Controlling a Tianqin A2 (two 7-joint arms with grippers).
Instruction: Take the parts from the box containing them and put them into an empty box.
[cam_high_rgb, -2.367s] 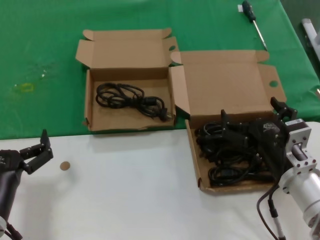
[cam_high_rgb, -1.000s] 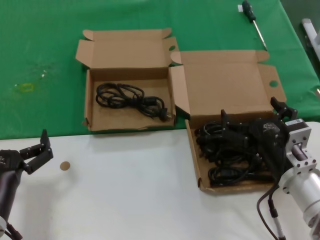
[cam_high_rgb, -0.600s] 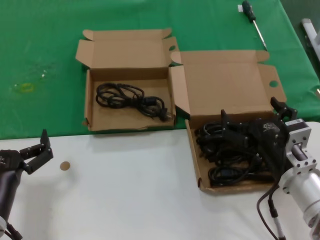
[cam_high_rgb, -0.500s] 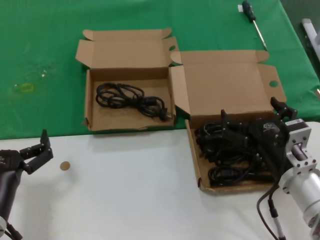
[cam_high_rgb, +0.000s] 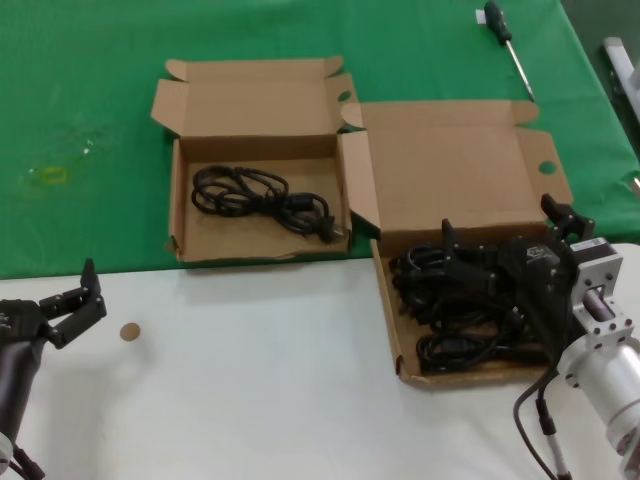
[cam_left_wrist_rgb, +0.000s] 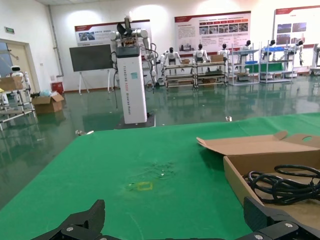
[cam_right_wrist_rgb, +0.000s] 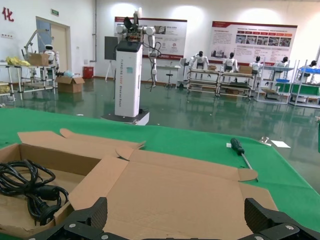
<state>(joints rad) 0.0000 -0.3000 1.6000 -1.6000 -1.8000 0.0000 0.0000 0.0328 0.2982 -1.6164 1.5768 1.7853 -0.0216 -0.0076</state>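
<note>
Right claw (cam_high_rgb: 500, 262) above the wider box (cam_high_rgb: 388, 310) at the near right of the worktop (cam_high_rgb: 250, 380), over the heap of black coiled cables (cam_high_rgb: 450, 345). From the head view I cannot tell how far its fingers are apart or whether they grip a cable. The right wrist view shows two finger tips (cam_right_wrist_rgb: 95, 212) set wide apart, but not the cables beneath; it looks across the box's lid to a screwdriver (cam_right_wrist_rgb: 239, 150) on the green cloth (cam_high_rgb: 90, 120).

Left claw (cam_high_rgb: 75, 305) parked over the near left white edge, fingers spread wide, holding nothing. A small brown disc (cam_high_rgb: 129, 331) lies just beside it.

Farther back, the smaller box (cam_high_rgb: 180, 215) on the cloth, touching the wider one's flap, holds one cable bundle (cam_high_rgb: 260, 198).
</note>
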